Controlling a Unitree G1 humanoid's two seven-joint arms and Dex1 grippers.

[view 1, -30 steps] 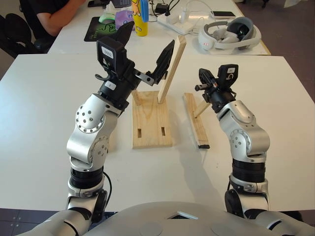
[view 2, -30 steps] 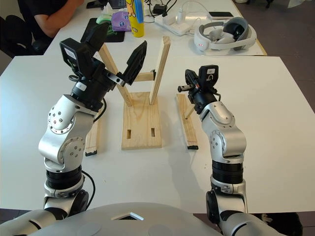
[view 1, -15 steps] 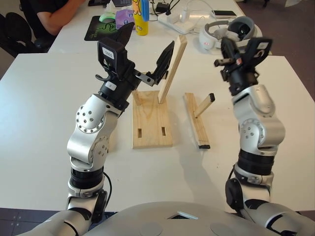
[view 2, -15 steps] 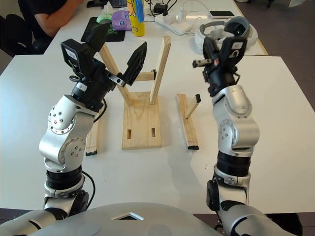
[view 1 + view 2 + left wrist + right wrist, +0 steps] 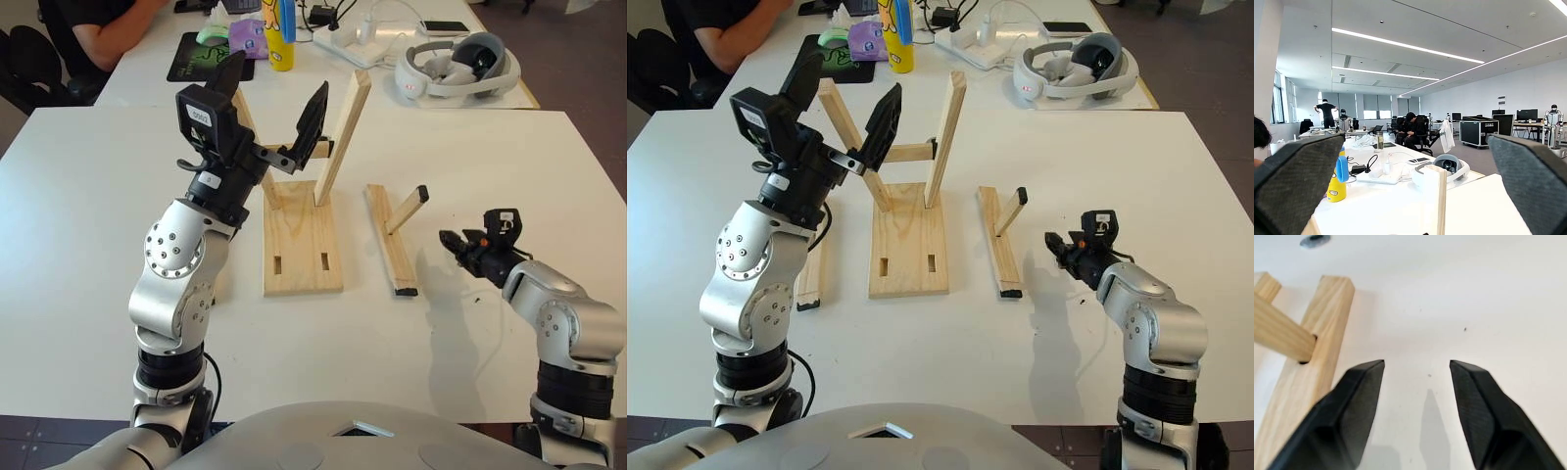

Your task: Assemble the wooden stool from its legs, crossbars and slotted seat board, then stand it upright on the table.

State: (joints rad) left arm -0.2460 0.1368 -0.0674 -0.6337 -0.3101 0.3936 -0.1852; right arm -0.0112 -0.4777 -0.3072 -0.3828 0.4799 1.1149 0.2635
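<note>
The slotted seat board (image 5: 302, 245) lies flat at mid-table. Two legs (image 5: 945, 137) (image 5: 844, 127) stand tilted in it, joined by a crossbar (image 5: 908, 152). My left gripper (image 5: 274, 98) is raised beside them, open and empty; the left wrist view shows one upright leg (image 5: 1435, 200) between its fingers (image 5: 1293, 181), untouched. A loose leg (image 5: 389, 240) with a short crossbar (image 5: 408, 210) stuck in it lies right of the board. My right gripper (image 5: 449, 239) hovers low just right of that leg (image 5: 1308, 377), open and empty. Another leg (image 5: 809, 274) lies under my left arm.
A second table behind holds a headset (image 5: 456, 64), a yellow bottle (image 5: 281, 29) and a power strip (image 5: 358, 39). The white table (image 5: 88, 225) has bare room to the left and at the front.
My right arm has come down from its raised position to just above the table, right of the loose leg. My left gripper has shifted slightly to the left, still open.
</note>
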